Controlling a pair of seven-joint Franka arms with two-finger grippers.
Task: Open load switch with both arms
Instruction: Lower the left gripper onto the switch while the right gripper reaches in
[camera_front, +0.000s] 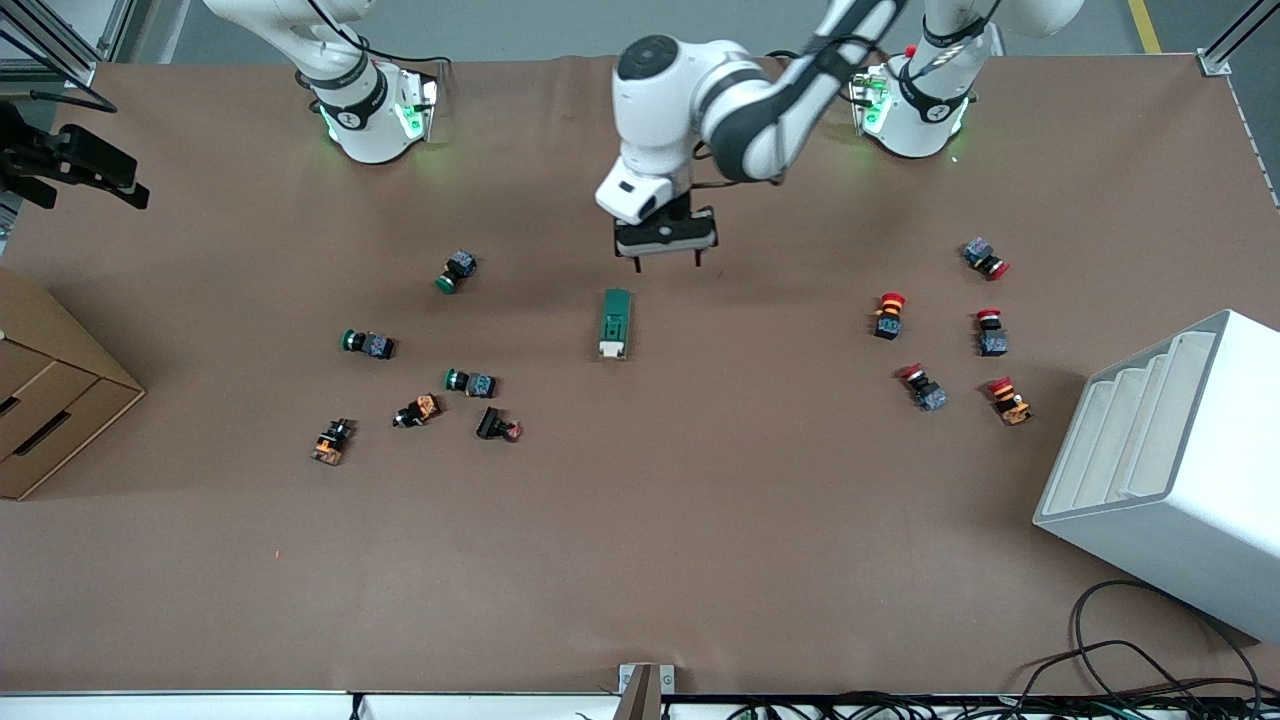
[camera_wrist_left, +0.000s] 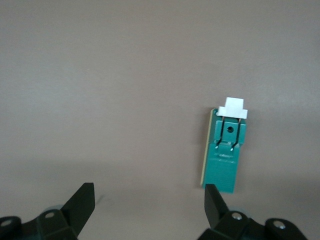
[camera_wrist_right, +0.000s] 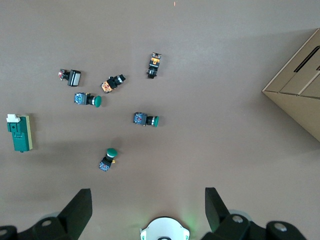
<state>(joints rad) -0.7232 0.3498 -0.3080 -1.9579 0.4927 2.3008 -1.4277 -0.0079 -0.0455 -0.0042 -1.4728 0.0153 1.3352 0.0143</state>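
Observation:
The load switch (camera_front: 615, 323) lies flat mid-table, a dark-green block whose white lever tab (camera_front: 612, 348) points toward the front camera. My left gripper (camera_front: 668, 264) hangs open over bare table just off the switch's plain green end. In the left wrist view the load switch (camera_wrist_left: 225, 155) lies close to one fingertip (camera_wrist_left: 211, 196), outside the gap of my left gripper (camera_wrist_left: 147, 192). My right gripper (camera_wrist_right: 147, 197) is at the far left edge of the front view. It waits open, high over its own base (camera_wrist_right: 164, 229), with the load switch (camera_wrist_right: 20, 132) far off.
Several green-capped and orange push buttons (camera_front: 470, 382) lie toward the right arm's end, and several red-capped ones (camera_front: 889, 314) toward the left arm's end. A cardboard box (camera_front: 40, 400) and a white stepped rack (camera_front: 1170, 470) stand at the table's ends. Cables (camera_front: 1130, 660) trail by the front edge.

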